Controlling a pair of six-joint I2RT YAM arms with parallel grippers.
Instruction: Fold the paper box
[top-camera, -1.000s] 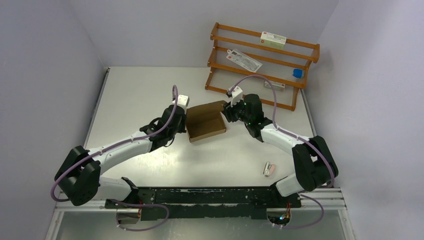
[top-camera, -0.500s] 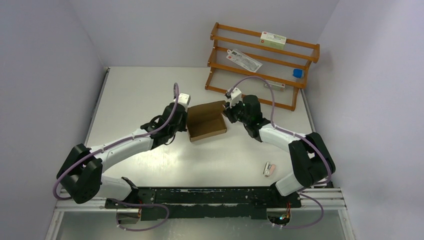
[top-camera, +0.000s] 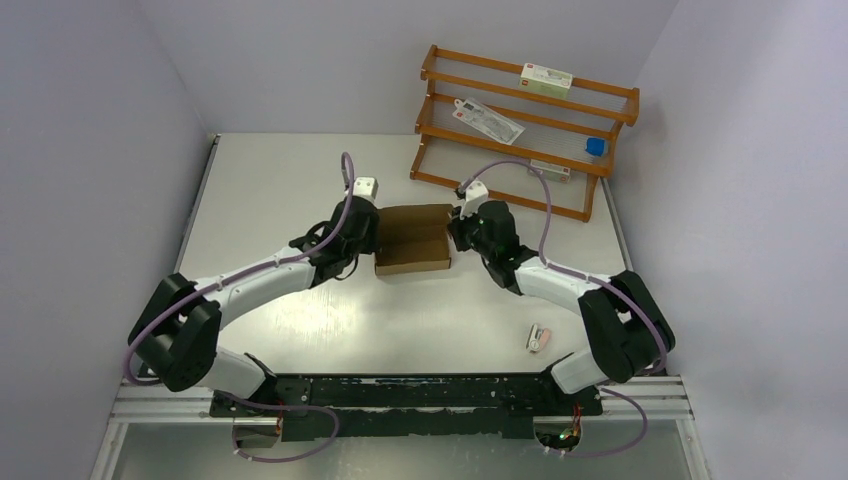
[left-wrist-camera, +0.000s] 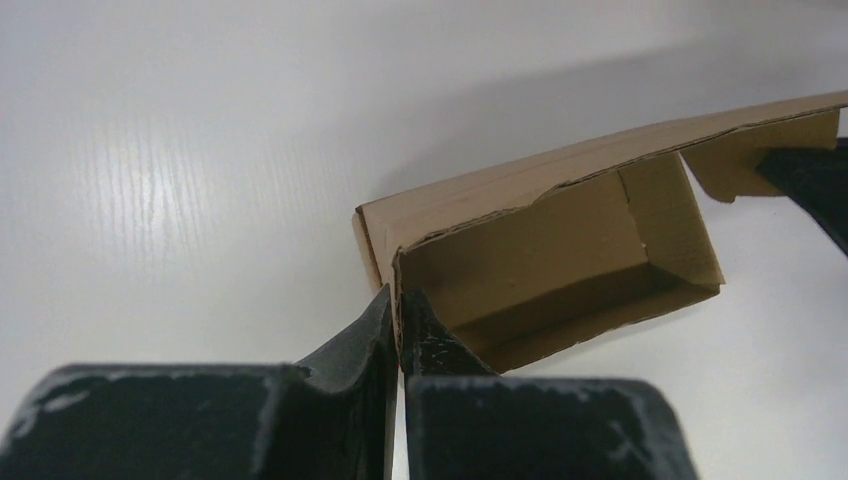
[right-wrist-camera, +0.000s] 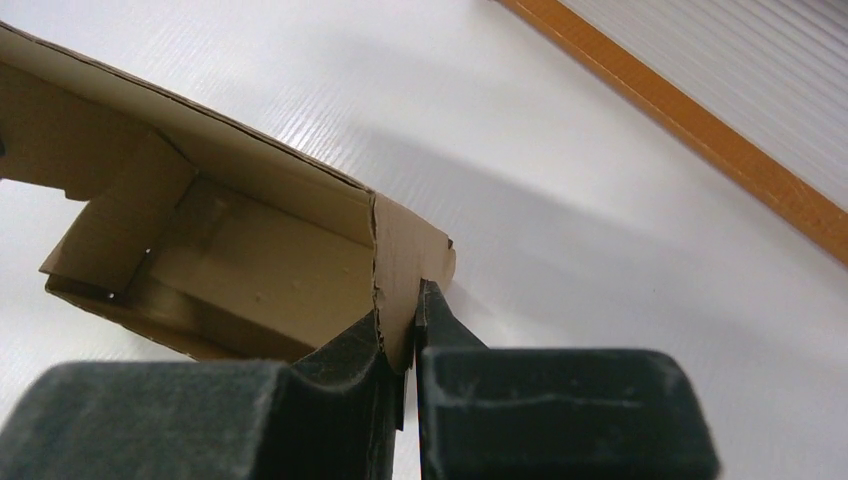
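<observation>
Pinching opposite end walls of the paper box, mid-frame on the table, the left gripper and right gripper are each clamped on cardboard, likely steadying it so the remaining flaps can fold.

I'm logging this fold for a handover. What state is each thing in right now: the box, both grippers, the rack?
paper box: half folded, tray open, lid flap raised, gripped at both ends.
left gripper: shut on the box's left end wall.
right gripper: shut on the box's right end flap.
wooden rack: upright, shelves loaded.
</observation>
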